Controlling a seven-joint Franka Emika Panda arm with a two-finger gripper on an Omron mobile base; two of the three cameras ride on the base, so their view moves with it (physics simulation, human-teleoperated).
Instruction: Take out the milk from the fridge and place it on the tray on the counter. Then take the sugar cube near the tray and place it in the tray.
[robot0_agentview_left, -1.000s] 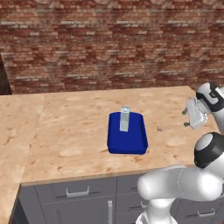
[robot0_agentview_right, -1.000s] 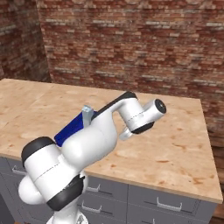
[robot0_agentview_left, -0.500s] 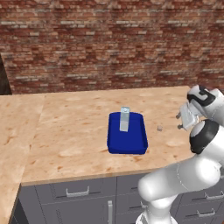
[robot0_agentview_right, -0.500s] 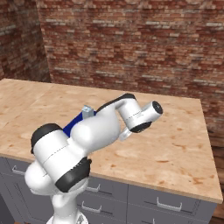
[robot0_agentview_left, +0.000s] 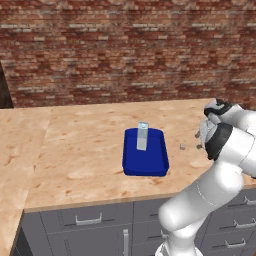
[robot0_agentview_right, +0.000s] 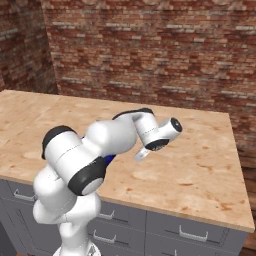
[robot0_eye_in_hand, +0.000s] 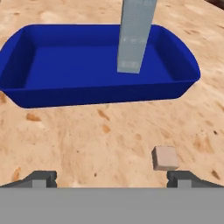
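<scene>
- Gripper (robot0_eye_in_hand: 112, 177) jaws stand wide apart and hold nothing; in the hand view the two dark fingertips (robot0_eye_in_hand: 41, 177) rise at the bottom, one far to each side.
- Just ahead of the fingertips lies the sugar cube (robot0_eye_in_hand: 165, 158), a tiny pale tan block resting on the bare counter (robot0_eye_in_hand: 96, 140). It sits close to the right-hand fingertip rather than midway between the two.
- In the left base view, the same sugar cube (robot0_agentview_left: 182, 147) rests between the gripper (robot0_agentview_left: 201, 138) and the tray, apart from the tray's rim.
- Beyond the cube comes the tray (robot0_eye_in_hand: 100, 94), dark blue, shallow, with rounded corners, its long side facing the hand.
- Inside the tray, toward its far side, stands the milk (robot0_eye_in_hand: 136, 35), a pale upright carton. The first half of the task looks done.
- Farther back, a red brick wall (robot0_agentview_left: 125, 50) runs behind the counter. Grey drawers (robot0_agentview_left: 90, 220) with metal handles sit beneath the worktop.
- The step in hand appears to be picking up the cube. To do it well, the hand should shift sideways until the cube sits centred between the fingertips, then lower until they straddle it near the counter, and close gently.
- Because the cube is so small, an off-centre closing would likely nudge it away rather than pinch it.
</scene>
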